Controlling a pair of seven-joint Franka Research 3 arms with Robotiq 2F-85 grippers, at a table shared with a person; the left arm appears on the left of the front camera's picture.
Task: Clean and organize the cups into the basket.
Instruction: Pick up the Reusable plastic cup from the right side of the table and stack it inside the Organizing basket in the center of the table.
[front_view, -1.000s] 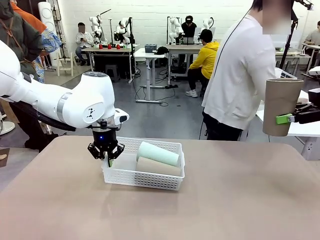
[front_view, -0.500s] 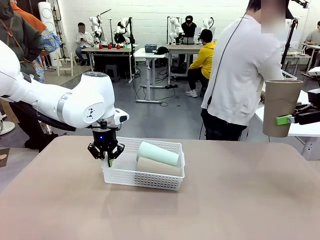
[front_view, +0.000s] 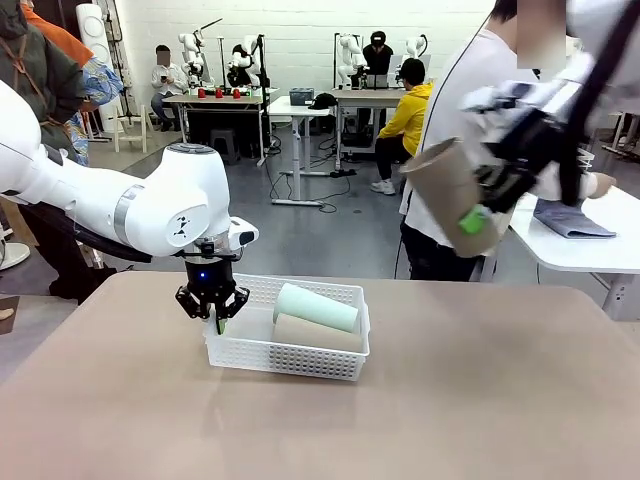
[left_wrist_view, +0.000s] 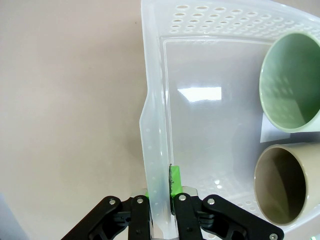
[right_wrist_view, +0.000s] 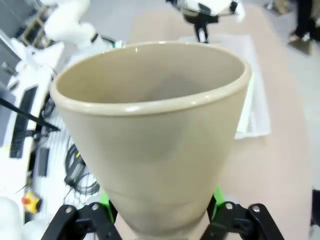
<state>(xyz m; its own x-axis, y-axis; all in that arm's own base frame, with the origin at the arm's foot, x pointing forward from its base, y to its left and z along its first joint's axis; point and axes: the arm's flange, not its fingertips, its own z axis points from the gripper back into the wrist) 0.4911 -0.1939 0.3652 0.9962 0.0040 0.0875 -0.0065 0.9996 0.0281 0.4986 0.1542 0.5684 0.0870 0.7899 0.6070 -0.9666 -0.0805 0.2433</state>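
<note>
Left claw (front_view: 217, 318) clamped tight on the left wall of the white basket (front_view: 290, 357), which sits on the tabletop (front_view: 450, 400). Inside, lying on their sides — mint green cup (front_view: 316, 307) behind, tan cup (front_view: 316, 333) in front, touching. Right claw (front_view: 487, 208) grips a third tan cup (front_view: 448, 192) — tilted, high above the tabletop's far right.

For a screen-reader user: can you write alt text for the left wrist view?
The left gripper, jaws shut, pinches the side wall of a white basket on a tan table. Inside lie a mint green cup and a tan cup, mouths toward the camera.
</note>
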